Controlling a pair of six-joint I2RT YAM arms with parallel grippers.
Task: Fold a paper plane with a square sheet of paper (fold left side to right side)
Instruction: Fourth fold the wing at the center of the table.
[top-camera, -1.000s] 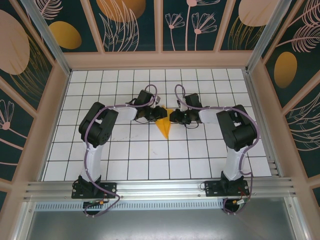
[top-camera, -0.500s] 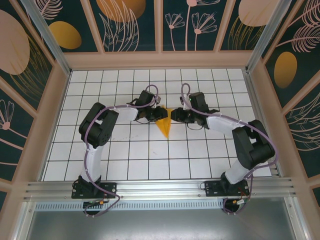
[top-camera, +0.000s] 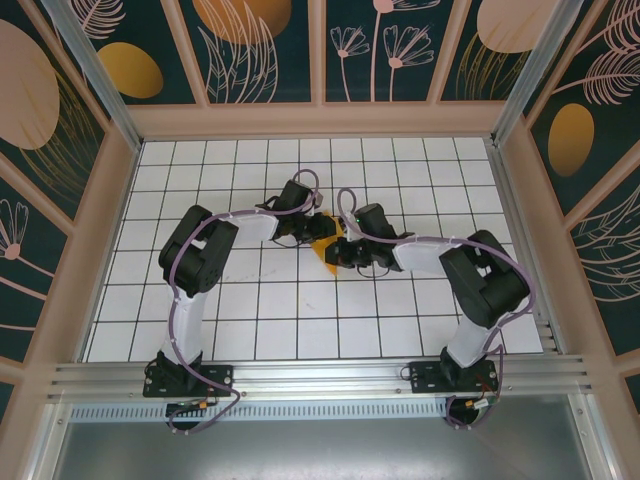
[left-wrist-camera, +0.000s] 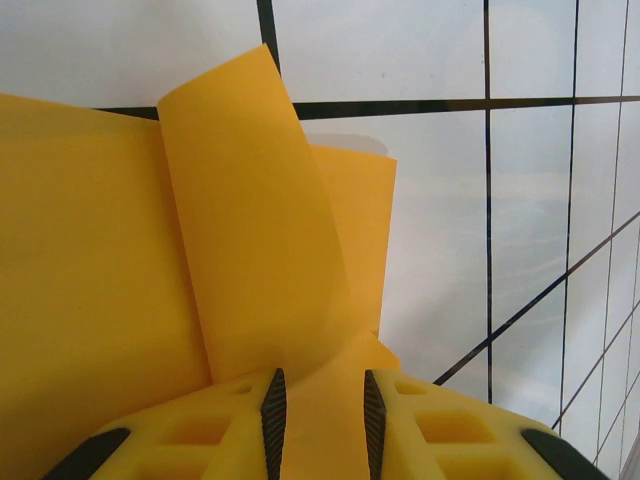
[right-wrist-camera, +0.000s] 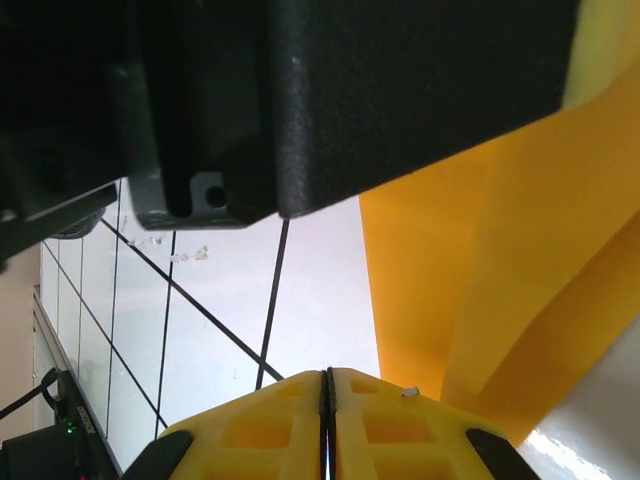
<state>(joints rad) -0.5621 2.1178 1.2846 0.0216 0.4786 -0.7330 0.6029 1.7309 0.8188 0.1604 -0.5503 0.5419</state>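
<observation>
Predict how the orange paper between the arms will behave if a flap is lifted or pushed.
The paper is probably floppy: its raised flap curls over rather than standing flat. It looks thin and light, so a push would likely slide or buckle it. Folded layers may stiffen it slightly.

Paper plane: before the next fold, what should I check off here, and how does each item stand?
1. Paper between the jaws of the left gripper: ok, a curled flap stands up from between them.
2. Left grip firm: cannot tell, the jaws stand apart with the paper in the gap.
3. Right gripper free: ok, its jaws are closed on each other with the paper beside them.
4. Paper on the table between the two grippers: ok in the top view.
5. Edges aligned: cannot tell, the grippers cover most of the paper from above.
</observation>
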